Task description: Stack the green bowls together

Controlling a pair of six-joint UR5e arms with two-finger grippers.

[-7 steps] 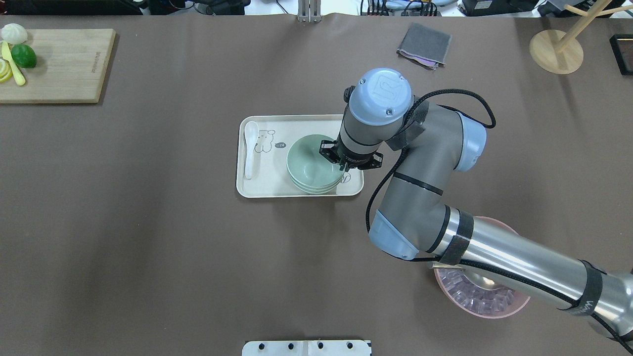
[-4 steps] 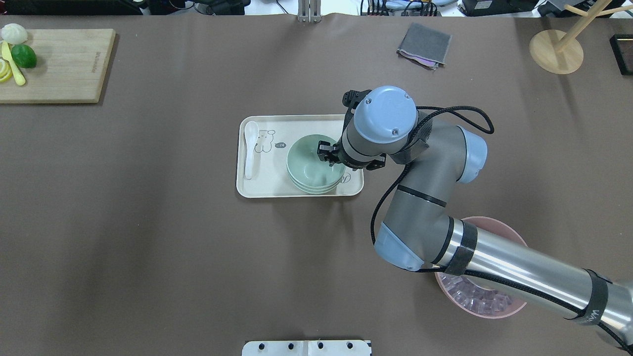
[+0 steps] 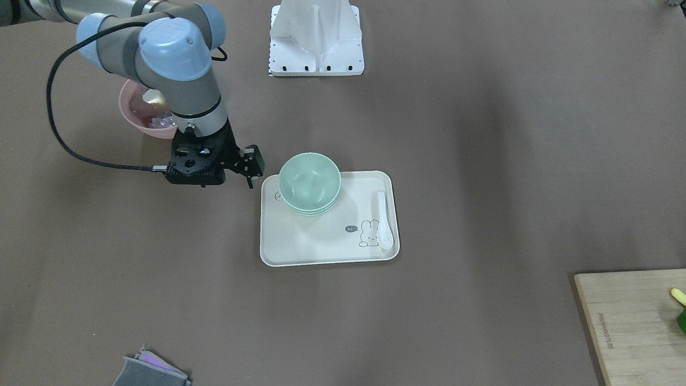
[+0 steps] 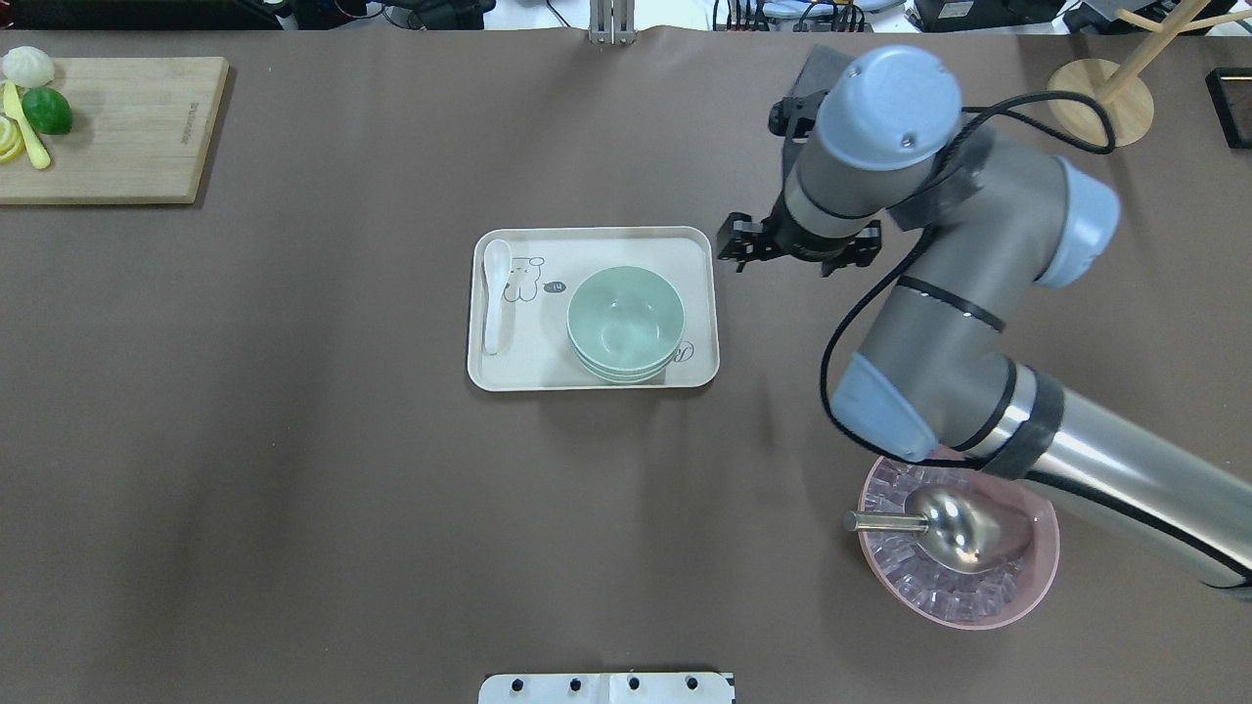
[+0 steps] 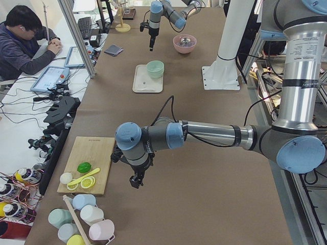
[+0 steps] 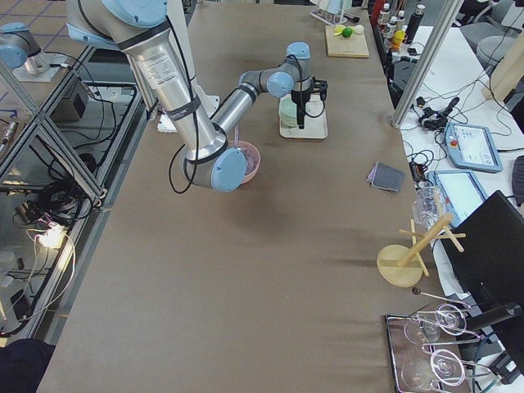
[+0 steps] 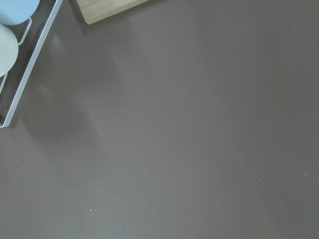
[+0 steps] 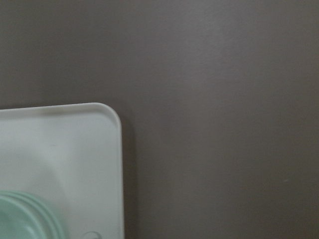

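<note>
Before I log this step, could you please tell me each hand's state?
Left hand: holding nothing; open or closed cannot be told.
Right hand: open, holding nothing.

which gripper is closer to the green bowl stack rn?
Right. The right gripper hangs just off the tray corner beside the green bowls; the left gripper is far off by the cutting board.

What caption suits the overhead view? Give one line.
Green bowls stacked on the tray, right tool empty beside it.
</note>
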